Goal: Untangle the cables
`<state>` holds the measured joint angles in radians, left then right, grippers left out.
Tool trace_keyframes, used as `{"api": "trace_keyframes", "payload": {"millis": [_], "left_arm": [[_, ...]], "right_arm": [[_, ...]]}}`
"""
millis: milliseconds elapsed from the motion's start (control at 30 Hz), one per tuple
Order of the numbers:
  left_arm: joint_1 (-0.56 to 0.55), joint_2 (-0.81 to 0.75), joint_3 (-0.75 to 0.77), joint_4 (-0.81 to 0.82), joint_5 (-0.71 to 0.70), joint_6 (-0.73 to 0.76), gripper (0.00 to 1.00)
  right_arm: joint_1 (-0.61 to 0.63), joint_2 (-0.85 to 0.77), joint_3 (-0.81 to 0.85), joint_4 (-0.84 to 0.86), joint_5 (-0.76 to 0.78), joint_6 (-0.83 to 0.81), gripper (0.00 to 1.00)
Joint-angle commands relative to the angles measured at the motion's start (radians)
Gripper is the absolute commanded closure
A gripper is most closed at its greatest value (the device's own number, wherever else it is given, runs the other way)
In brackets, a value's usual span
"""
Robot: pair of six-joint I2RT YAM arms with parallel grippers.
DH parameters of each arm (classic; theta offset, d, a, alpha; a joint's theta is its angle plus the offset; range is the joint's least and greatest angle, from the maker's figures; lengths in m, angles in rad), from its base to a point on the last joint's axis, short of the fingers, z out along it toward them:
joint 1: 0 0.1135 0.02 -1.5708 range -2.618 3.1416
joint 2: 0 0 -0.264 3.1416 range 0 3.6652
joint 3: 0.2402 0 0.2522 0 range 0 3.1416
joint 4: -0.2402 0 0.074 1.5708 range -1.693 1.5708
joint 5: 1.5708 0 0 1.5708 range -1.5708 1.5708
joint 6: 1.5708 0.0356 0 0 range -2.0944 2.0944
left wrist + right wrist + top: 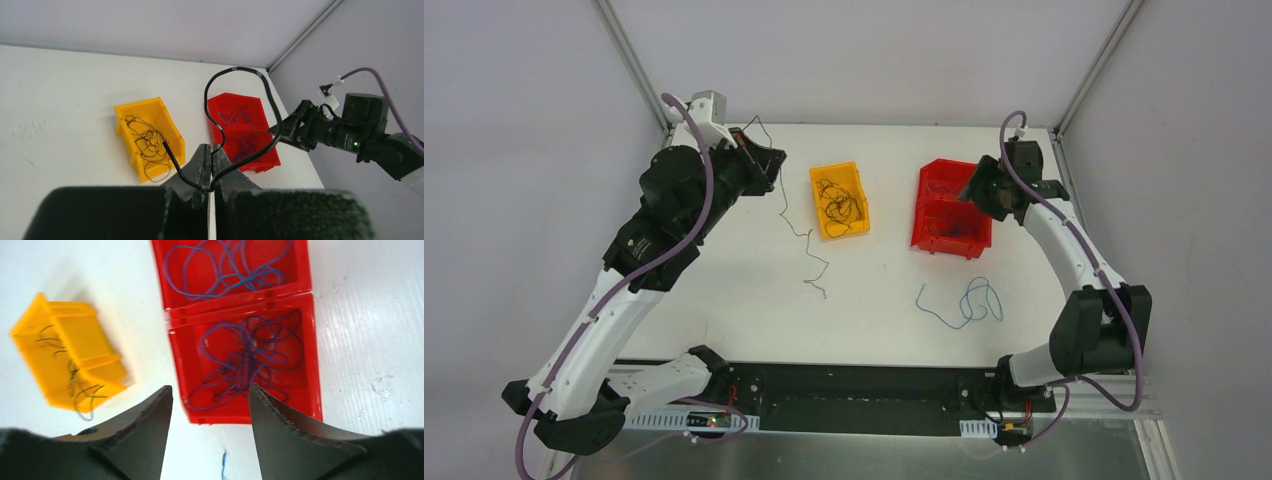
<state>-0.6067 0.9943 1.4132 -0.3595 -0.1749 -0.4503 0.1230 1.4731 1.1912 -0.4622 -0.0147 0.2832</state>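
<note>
Nearest, one blue cable (980,300) lies loose on the counter (724,300), apart from the rest, prob. already freed. A black cable (809,243) trails up, its top end pinched in the left hand (210,172), held high at far left, likely to draw it clear. Beyond: yellow bin (836,167) w/ black cables (839,205), and red bin (920,210) w/ blue tangle (250,357). The right hand (210,395) hovers over it, spread, holding nothing.

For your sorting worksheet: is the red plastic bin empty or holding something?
Holding something: thin blue wires lie tangled inside the red plastic bin.
</note>
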Motion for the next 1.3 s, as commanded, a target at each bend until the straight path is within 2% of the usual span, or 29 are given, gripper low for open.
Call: {"api": "trace_keyframes", "payload": {"millis": [0, 100, 200, 333, 500, 967, 1100, 1267], "left_arm": [[0.007, 0.03, 0.059, 0.044, 0.051, -0.028, 1.0], [0.007, 0.079, 0.104, 0.05, 0.09, -0.045, 1.0], [0.007, 0.139, 0.175, 0.054, 0.132, -0.051, 1.0], [0.007, 0.22, 0.272, 0.066, 0.131, -0.041, 1.0], [0.007, 0.346, 0.42, 0.068, 0.116, -0.01, 1.0], [0.043, 0.677, 0.846, 0.08, -0.038, 0.175, 1.0], [0.082, 0.761, 0.874, 0.08, -0.037, 0.18, 1.0], [0.134, 0.812, 0.824, 0.087, -0.003, 0.136, 1.0]], "right_arm": [[0.012, -0.076, 0.045, -0.037, -0.082, -0.012, 0.39], [0.013, -0.117, 0.016, 0.008, -0.183, -0.026, 0.38], [0.027, -0.177, -0.053, 0.123, -0.286, -0.035, 0.27], [0.044, -0.238, -0.123, 0.223, -0.35, -0.037, 0.26], [0.047, -0.269, -0.138, 0.255, -0.351, -0.04, 0.26], [0.047, -0.31, -0.139, 0.266, -0.332, -0.052, 0.26], [0.046, -0.319, -0.14, 0.269, -0.321, -0.052, 0.26], [0.044, -0.325, -0.14, 0.273, -0.309, -0.047, 0.25]]}}
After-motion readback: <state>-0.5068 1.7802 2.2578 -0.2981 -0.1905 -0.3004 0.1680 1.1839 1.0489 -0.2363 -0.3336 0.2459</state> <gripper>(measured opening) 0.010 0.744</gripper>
